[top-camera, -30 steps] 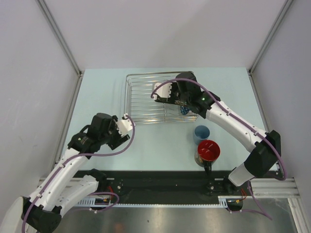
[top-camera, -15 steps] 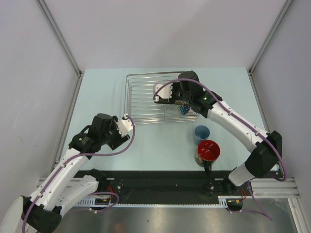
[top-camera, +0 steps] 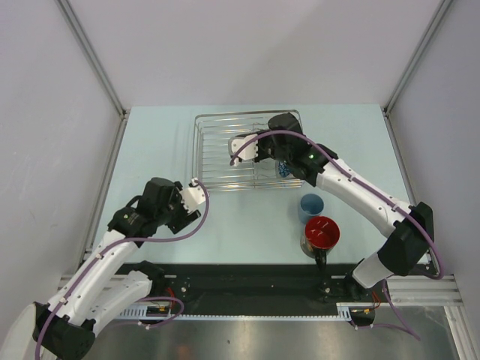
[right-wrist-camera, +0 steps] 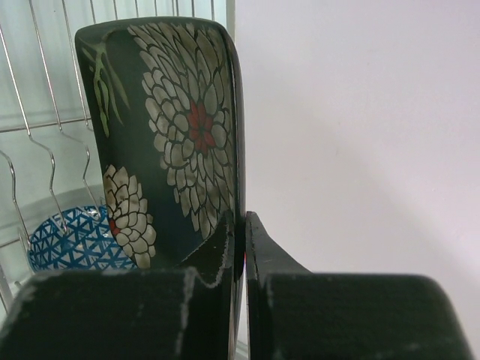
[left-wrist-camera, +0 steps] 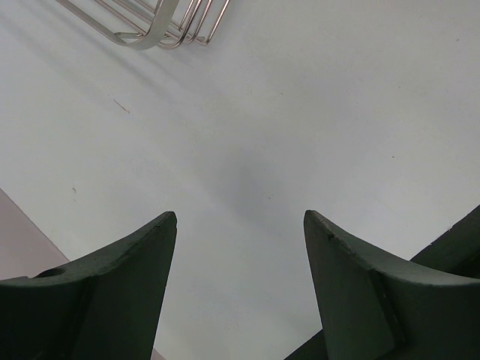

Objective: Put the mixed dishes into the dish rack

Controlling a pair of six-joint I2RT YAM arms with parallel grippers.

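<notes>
1. Top external view.
   - Dish rack (top-camera: 201, 150): silver wire basket at the far middle of the pale table (top-camera: 150, 142).
   - Right gripper (top-camera: 256, 153): reaches over the rack's right half. Its jaws and load are masked by the wrist, so their state cannot be told here.
   - Bowl (top-camera: 283, 169): blue-patterned inside, lying in the rack's near right corner, partly under the arm.
   - Light blue cup (top-camera: 311, 206): upright on the table, near of the rack's right corner and outside it.
   - Dark mug (top-camera: 321, 234): red inside, just near of the cup, also outside the rack.
   - Left gripper (top-camera: 193, 193): sits low at the rack's near left corner, well apart from all the dishes.

2. Left wrist view.
   - Left gripper (left-wrist-camera: 240, 217): fingers spread wide with nothing between them, above bare table.
   - Only the rack's corner wires (left-wrist-camera: 161, 22) show, at the far left of the frame. No dish is in sight.

3. Right wrist view.
   - Right gripper (right-wrist-camera: 241, 225): fingers pressed onto the edge of a plate (right-wrist-camera: 176, 127).
   - Plate: dark, with white-petalled, red-centred flowers, standing on edge. This is seen in no other view.
   - The rack's upright wires (right-wrist-camera: 49, 161) lie left of the plate.
   - The bowl's blue lattice inside (right-wrist-camera: 71, 241) shows low on the left, behind the wires, partly hidden by the plate.
</notes>
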